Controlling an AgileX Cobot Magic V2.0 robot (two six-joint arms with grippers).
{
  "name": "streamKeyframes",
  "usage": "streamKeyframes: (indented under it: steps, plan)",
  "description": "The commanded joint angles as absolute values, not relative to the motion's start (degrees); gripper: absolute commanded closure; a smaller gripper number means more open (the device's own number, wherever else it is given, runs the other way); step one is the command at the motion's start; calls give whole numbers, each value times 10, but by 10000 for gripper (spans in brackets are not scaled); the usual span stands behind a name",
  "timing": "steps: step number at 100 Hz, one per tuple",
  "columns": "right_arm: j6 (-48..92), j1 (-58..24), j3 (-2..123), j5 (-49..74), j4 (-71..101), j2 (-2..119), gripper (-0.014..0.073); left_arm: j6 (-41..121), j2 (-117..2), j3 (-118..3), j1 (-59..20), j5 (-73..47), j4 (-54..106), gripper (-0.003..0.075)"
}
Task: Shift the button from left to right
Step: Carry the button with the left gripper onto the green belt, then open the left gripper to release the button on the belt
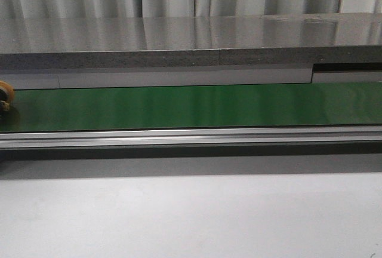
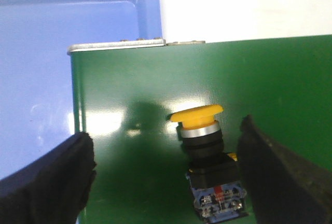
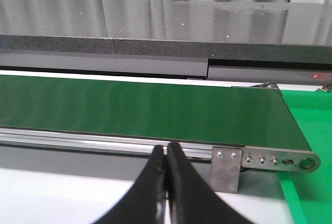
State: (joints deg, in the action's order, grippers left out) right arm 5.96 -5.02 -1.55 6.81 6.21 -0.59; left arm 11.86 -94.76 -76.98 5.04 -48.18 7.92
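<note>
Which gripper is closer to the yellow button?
Left. The left gripper is open with the button between its fingers; the right gripper is shut, with no button in its view.

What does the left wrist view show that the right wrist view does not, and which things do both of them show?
Only the left wrist view shows the button lying on the belt between the open fingers of the left gripper, and a blue tray beside the belt end. Only the right wrist view shows the shut right gripper, the grey counter behind the belt and the belt's metal end bracket. Both show the green conveyor belt.
</note>
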Motion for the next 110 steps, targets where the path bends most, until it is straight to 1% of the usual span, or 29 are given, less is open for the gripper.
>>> streamKeyframes:
  steps: [1,18,40,83,95,110]
  plan:
    - [60,-50,-7,21,57,-18,662,119,-896,-782,45,-458,91,173]
    - [60,-50,-7,21,57,-18,662,119,-831,-758,33,-420,91,173]
    - [60,-50,-7,21,57,-18,662,119,-721,-678,13,-334,91,173]
    - [60,-50,-7,21,57,-18,662,119,-480,-422,6,-159,91,173]
    - [60,-50,-7,21,57,-18,662,119,-411,-358,6,-135,91,173]
    - [60,-50,-7,21,57,-18,662,119,-328,-300,6,-132,91,173]
